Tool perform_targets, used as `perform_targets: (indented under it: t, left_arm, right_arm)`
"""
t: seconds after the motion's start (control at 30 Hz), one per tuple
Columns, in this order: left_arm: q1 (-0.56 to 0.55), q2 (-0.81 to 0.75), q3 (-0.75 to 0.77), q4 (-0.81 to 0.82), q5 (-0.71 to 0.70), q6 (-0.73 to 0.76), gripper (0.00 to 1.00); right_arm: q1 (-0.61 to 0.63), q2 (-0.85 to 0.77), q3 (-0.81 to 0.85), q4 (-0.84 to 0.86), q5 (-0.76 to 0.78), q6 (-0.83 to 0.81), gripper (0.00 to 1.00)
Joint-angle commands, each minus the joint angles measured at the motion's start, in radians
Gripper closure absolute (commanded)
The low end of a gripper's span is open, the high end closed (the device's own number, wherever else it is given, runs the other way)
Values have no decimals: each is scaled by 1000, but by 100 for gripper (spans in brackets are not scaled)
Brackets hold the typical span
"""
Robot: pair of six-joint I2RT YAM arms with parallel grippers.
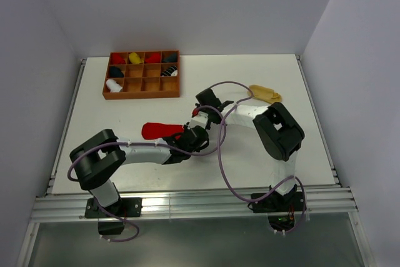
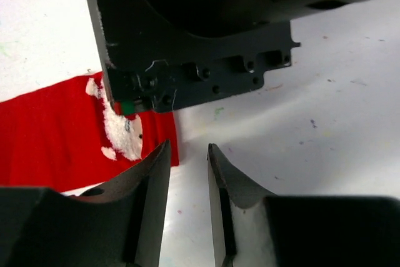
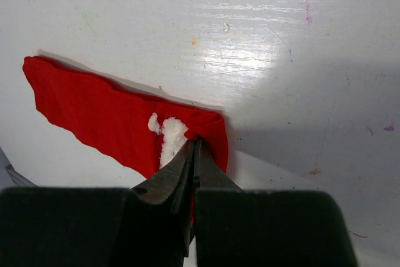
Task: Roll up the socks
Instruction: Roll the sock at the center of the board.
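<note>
A red sock (image 1: 159, 130) with a white pattern at one end lies flat at mid-table. My right gripper (image 3: 194, 143) is shut on the patterned end of the red sock (image 3: 94, 107), pinching a small fold of fabric. My left gripper (image 2: 189, 148) is open just beside that end of the red sock (image 2: 56, 139), with only bare table between its fingers. From above, both grippers meet at the sock's right end, the left gripper (image 1: 197, 132) below the right gripper (image 1: 194, 117). A tan-yellow sock (image 1: 265, 94) lies flat at the far right.
A brown wooden compartment tray (image 1: 141, 95) stands at the back left, holding several rolled socks in its cells. The right gripper's black body (image 2: 187, 29) fills the top of the left wrist view. Purple cables loop over both arms.
</note>
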Motion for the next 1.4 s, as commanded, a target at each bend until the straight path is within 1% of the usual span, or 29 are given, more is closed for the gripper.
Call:
perform_targets:
  t: [0.0,0.1,0.5,0.7,0.77,0.87,0.97,1.07,1.1,1.17,1.23,1.37]
  left_arm:
    - [-5,34,51,31,-82,49,66]
    - [-5,51,51,30,-115,45,66]
    - [-5,131,100,-58,-125,8,68]
    - [-5,170,135,-214,-154,-55,68]
    - [-5,183,140,-242,-169,-72,68]
    - [-4,212,151,-286,-163,-84,68]
    - [-4,229,157,-312,-128,-84,70]
    - [-4,226,149,-294,-85,-64,73]
    - [-4,227,149,-292,-77,-61,76]
    - [-4,239,158,-303,-69,-58,78]
    - [-2,247,163,-314,-57,-64,82]
    - [11,243,155,-317,-23,-74,97]
  right_arm:
    - [9,62,-10,-103,34,-13,98]
    - [9,64,-10,-103,34,-14,98]
    - [9,71,-10,-103,22,-13,98]
    - [9,71,-7,-105,20,-13,98]
    - [9,73,-7,-105,20,-11,98]
    - [9,76,-6,-103,15,-10,97]
    - [9,74,-7,-105,17,-10,97]
    - [9,70,-9,-106,20,-10,97]
    - [9,71,-7,-106,20,-10,97]
    - [9,70,-7,-106,17,-8,97]
    - [9,68,-7,-106,17,-8,97]
    - [9,58,-19,-89,12,-7,97]
